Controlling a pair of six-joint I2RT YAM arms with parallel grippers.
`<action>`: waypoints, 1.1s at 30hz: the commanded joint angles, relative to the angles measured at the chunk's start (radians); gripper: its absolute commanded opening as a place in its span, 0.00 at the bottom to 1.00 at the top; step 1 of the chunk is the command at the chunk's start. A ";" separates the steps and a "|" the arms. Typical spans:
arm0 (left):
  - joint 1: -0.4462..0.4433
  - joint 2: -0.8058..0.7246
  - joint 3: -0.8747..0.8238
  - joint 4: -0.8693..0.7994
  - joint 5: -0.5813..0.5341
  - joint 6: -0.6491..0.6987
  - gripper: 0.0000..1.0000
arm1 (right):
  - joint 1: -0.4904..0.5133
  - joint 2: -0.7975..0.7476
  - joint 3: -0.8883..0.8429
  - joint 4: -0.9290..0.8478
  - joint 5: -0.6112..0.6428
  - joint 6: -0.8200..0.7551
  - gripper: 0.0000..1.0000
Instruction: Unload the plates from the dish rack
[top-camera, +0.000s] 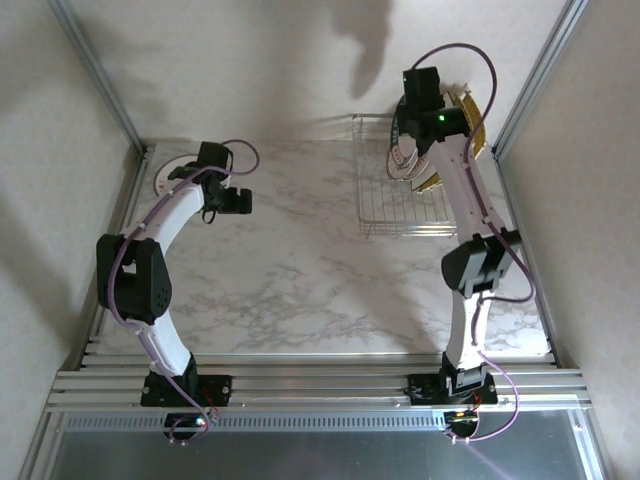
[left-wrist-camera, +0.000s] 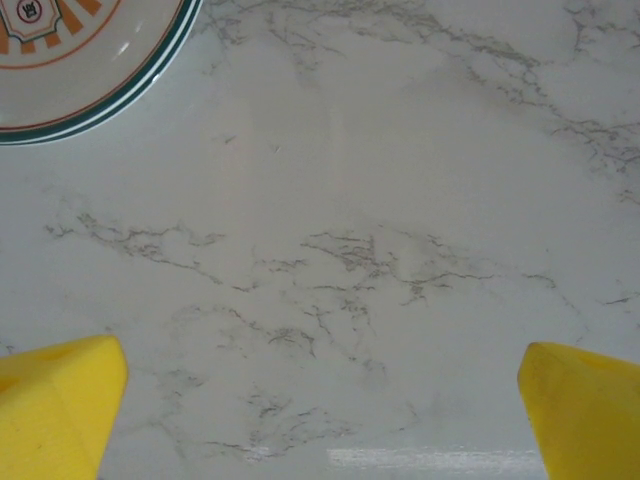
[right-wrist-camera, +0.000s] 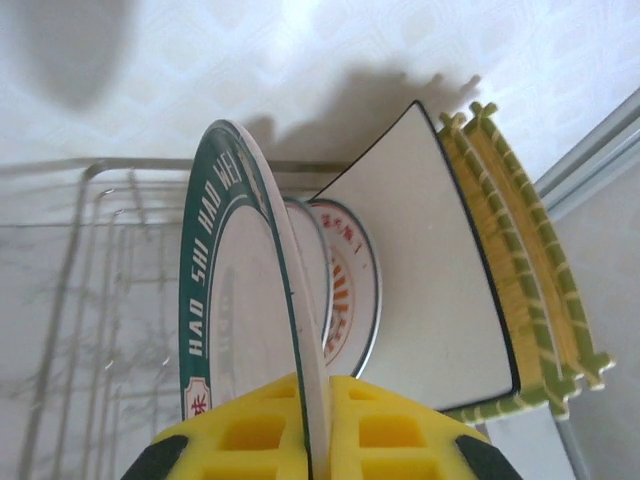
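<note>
While left end effector (left-wrist-camera: 320, 400) hangs spread, right end effector (right-wrist-camera: 312, 432) pinching 1 plate (right-wrist-camera: 232, 300)

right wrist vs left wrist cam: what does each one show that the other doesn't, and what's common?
Right wrist, not left wrist: the right claw shut on the rim of an upright round plate. Behind it stand a second round plate, a white square plate and striped yellow plates, with the dish rack wires to the left.
Left wrist, not right wrist: the left claw open and empty over the marble table, with a round plate lying flat at top left.
Both: yellow claw fingers, marble, green-rimmed round plates.
</note>
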 joint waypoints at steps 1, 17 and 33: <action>0.009 -0.028 -0.012 0.014 -0.005 -0.001 1.00 | -0.003 -0.141 -0.168 0.052 -0.169 0.093 0.00; 0.012 -0.034 -0.052 0.098 0.128 -0.014 0.99 | -0.049 -0.523 -1.099 0.913 -1.068 0.621 0.00; 0.082 -0.113 -0.129 0.443 0.804 -0.195 1.00 | -0.049 -0.424 -1.157 1.098 -1.123 0.688 0.00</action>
